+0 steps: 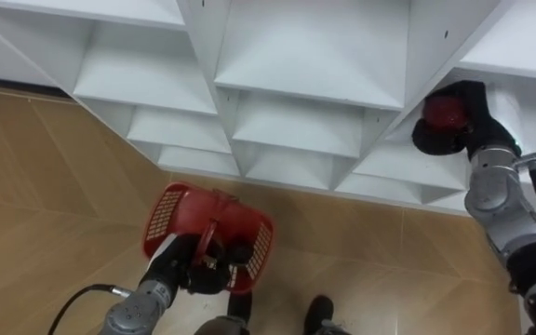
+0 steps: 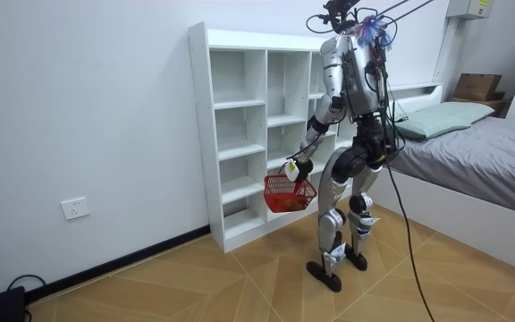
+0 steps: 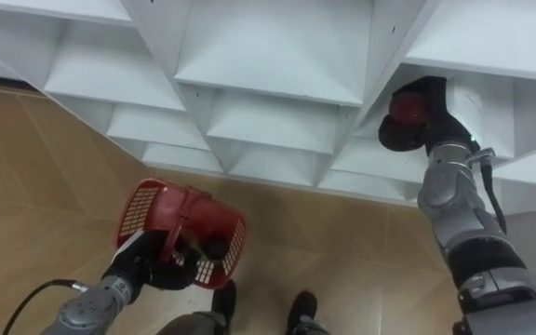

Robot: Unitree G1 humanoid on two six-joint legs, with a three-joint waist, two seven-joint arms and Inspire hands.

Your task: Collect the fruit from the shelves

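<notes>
Left hand (image 1: 207, 270) sits lowest in the left eye view, its fingers clamped on the handle of a red mesh basket (image 1: 164, 216). The basket hangs over the wooden floor (image 1: 45, 186), just in front of the white closet (image 1: 305, 56). Basket contents cannot be read from this angle. At the view's right, the right hand (image 1: 465, 126) is at the front of a closet compartment, fingers curled round a red round fruit (image 1: 442, 112). The other compartments in sight hold nothing.

Room view: the robot stands upright facing the closet, at the end of it toward the room view's right, with a bed (image 2: 490, 152) behind it. The basket hangs from the left hand beside the lower shelves. Something dark orange seems to lie in the basket bottom, but it is too small to identify. The shelves visible from this side are bare.

Right eye view: same arrangement. The fruit is enclosed in the right hand at the compartment's front edge, well apart from the basket.

Status, as a judgement: one fruit is grasped but not yet delivered. Steps left:
- Bring the fruit clear of the compartment.
- Carry it across until it is over the basket.
- Release it.

With no other fruit in sight on the shelves, this may be the last item. Compartments outside the views cannot be checked.
</notes>
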